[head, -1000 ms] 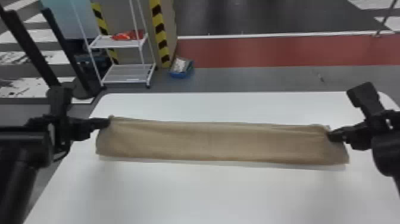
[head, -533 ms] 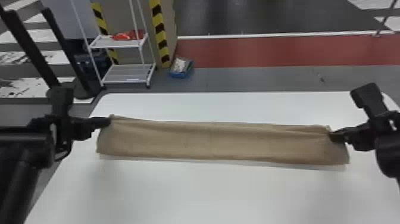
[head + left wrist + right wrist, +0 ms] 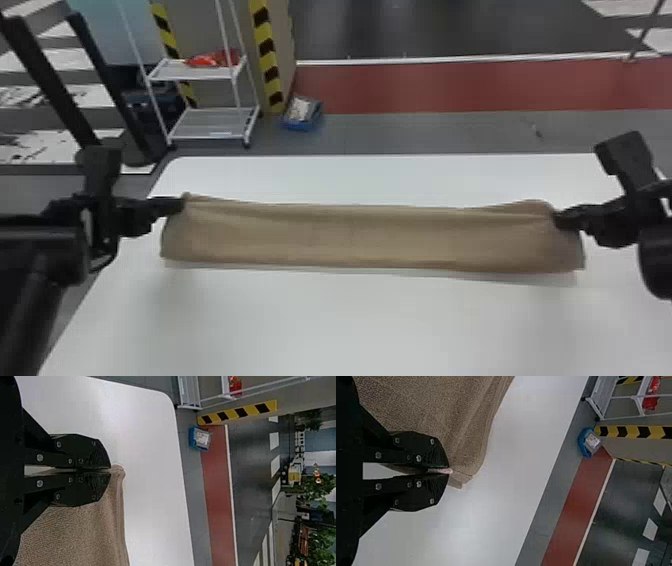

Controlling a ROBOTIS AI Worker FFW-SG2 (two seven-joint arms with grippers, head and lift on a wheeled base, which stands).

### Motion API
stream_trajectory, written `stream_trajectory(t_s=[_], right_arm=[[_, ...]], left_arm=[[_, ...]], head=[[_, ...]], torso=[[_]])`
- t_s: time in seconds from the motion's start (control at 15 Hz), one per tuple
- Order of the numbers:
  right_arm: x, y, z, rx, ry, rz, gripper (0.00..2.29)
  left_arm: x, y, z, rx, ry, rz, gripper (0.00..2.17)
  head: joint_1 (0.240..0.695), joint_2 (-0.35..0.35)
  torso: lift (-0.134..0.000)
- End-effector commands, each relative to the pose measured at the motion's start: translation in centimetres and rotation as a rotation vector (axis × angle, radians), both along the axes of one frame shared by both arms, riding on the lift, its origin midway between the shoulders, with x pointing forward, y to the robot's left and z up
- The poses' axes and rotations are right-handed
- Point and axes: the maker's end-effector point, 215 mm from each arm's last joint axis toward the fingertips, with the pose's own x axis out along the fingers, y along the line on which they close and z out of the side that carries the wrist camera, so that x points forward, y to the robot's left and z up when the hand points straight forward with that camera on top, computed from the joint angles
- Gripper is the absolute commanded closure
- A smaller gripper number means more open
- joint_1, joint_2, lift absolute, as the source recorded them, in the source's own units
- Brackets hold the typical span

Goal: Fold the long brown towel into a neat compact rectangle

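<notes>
The brown towel makes a long strip across the table. Toward the table's left side, the left gripper pinches one end; toward its right side, the right gripper pinches the other. I think they're straightening it; next, lay it flat, then fold it shorter.

free room over table nearer and farther than towel; left gripper, right gripper at ends
</notes>
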Motion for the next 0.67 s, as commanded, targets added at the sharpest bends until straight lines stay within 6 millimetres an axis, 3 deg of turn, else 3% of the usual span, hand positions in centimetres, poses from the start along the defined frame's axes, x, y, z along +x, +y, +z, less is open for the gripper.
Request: stream_trajectory(t_s=[0.0, 0.6], right_arm=[[0.1, -0.1, 0.2, -0.006, -0.009, 0.0, 1.03], [1.2, 0.1, 1.2, -0.053, -0.037, 0.011, 1.03]], left_arm=[[-0.1, 0.0, -0.2, 0.0, 0.003, 0.0, 1.09], [-0.4, 0.1, -0.6, 0.004, 0.01, 0.0, 1.09]], head=[[0.695, 0.102], [0.695, 0.104]], torso=[[-0.124], [-0.124]])
